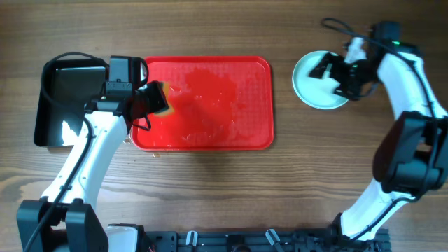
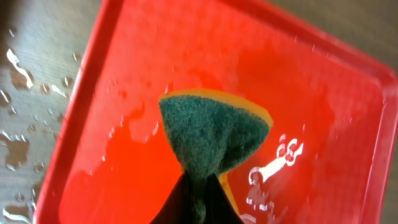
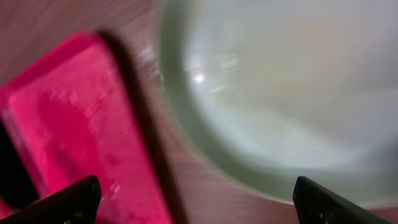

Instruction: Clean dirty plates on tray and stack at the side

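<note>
**Sponge held over the red tray, right arm open above a plate at the side**

Seen from above, a large red tray (image 1: 245, 105) lies in the middle of a wooden worktop (image 1: 210, 189). Its surface looks wet and glossy. The left gripper (image 1: 150, 101) hangs over the tray's left end. Its jaws are clenched on a sponge (image 1: 162, 100), which is yellow with a green scouring face. The left wrist view shows the sponge pinched into a fan shape, green side facing the camera, with the tray below. Water drops (image 2: 18, 74) lie on the wood just outside the tray's rim.

A black pan (image 1: 59, 91) sits on the worktop to the left of the tray.

To the right of the tray, and apart from it, a pale mint plate (image 1: 308, 87) rests on the worktop. Whether it is one plate or a stack cannot be told. The right gripper (image 1: 337, 75) is above the plate's right half. Its jaws are released and spread wide. In the blurred right wrist view, its dark fingertips (image 3: 68, 199) stand at the two bottom corners, grasping nothing.
</note>
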### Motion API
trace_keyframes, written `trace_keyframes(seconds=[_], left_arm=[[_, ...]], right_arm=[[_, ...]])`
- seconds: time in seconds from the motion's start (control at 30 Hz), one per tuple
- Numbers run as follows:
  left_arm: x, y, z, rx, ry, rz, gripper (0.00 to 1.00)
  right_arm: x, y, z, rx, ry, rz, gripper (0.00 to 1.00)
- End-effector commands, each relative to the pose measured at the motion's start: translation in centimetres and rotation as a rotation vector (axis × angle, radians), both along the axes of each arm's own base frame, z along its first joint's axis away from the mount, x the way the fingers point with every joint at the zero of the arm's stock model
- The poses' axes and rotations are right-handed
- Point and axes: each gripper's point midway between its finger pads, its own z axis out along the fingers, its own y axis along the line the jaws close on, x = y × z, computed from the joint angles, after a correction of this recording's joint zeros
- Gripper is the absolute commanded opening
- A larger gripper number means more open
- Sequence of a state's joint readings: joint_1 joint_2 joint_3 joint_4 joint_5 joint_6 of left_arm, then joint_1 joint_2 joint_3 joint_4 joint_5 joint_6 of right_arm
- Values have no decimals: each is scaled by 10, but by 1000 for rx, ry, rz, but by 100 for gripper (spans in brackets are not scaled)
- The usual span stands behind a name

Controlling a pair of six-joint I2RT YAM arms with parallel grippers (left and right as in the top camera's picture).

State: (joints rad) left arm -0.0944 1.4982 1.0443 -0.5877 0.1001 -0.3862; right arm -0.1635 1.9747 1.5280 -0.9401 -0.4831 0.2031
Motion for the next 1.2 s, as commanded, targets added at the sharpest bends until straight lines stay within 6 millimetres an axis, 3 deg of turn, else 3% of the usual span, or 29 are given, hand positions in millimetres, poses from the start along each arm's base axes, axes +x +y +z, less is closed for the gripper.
trace_keyframes(seconds=[0.0,0.17,0.3,0.47,0.5,0.57,0.6,0.73,0.83,0.93,1.07,1.13,1.17], left_arm=[[12,50,3,101,-44,132,4],[7,124,0,184,-28,333,4],[-3,170,-13,147,10,515,4],[-15,209,-36,133,65,634,6],[-18,214,-39,131,76,647,12],[-20,219,-43,110,85,673,41],[-20,220,-43,90,79,686,61],[-15,228,-28,69,28,710,64],[-17,226,-10,46,-4,707,64],[-11,205,24,-52,-100,640,63],[-5,160,84,-240,-261,473,63],[-12,118,131,-387,-372,304,67],[-16,107,144,-422,-400,255,72]], right_arm=[[-12,85,12,80,-33,225,100],[-31,161,16,120,-14,349,100],[-43,212,19,127,-47,439,100],[-63,244,8,17,-36,483,100],[-66,248,6,-9,-40,496,100],[-71,253,3,-57,-43,504,100],[-74,256,1,-74,-41,499,100],[-84,267,1,-82,-39,530,100],[-90,265,6,-83,-23,522,100],[-94,263,25,-75,-49,521,100],[-98,254,71,-77,-147,504,100],[-104,234,108,-126,-226,450,100],[-108,223,120,-158,-250,422,100]])
